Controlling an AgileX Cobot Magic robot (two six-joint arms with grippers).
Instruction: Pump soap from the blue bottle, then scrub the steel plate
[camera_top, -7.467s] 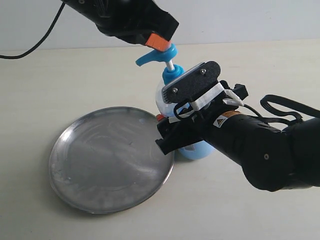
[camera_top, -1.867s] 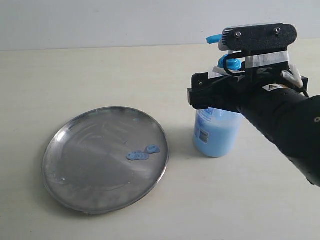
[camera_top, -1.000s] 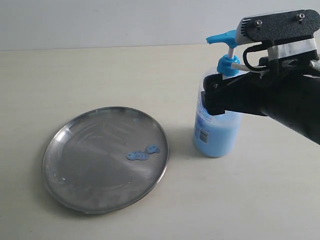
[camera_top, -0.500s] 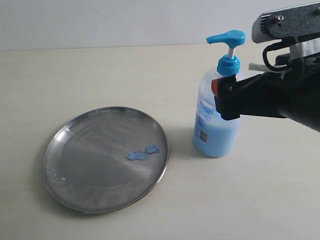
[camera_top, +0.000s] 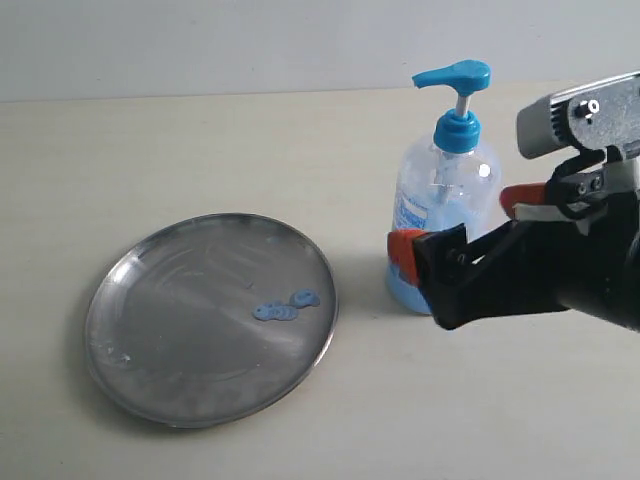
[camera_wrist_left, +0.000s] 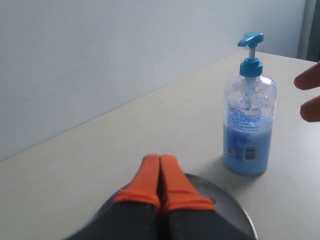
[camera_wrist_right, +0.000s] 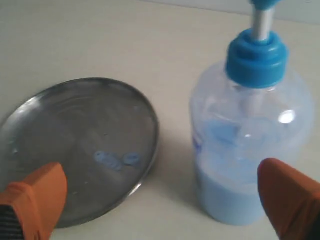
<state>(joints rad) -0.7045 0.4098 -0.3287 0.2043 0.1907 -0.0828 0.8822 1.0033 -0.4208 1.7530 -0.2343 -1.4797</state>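
Pumping looks complete: soap (camera_top: 285, 305) lies on the steel plate (camera_top: 170, 350). Right gripper (camera_top: 462, 225), jaws apart, is apparently clear of the blue bottle (camera_top: 445, 190) standing beside the plate. Left gripper (camera_wrist_left: 160, 182) has jaws together. The next move calls for scrubbing.

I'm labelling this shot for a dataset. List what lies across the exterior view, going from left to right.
steel plate → soap blobs, lying on the plate's right part → blue bottle
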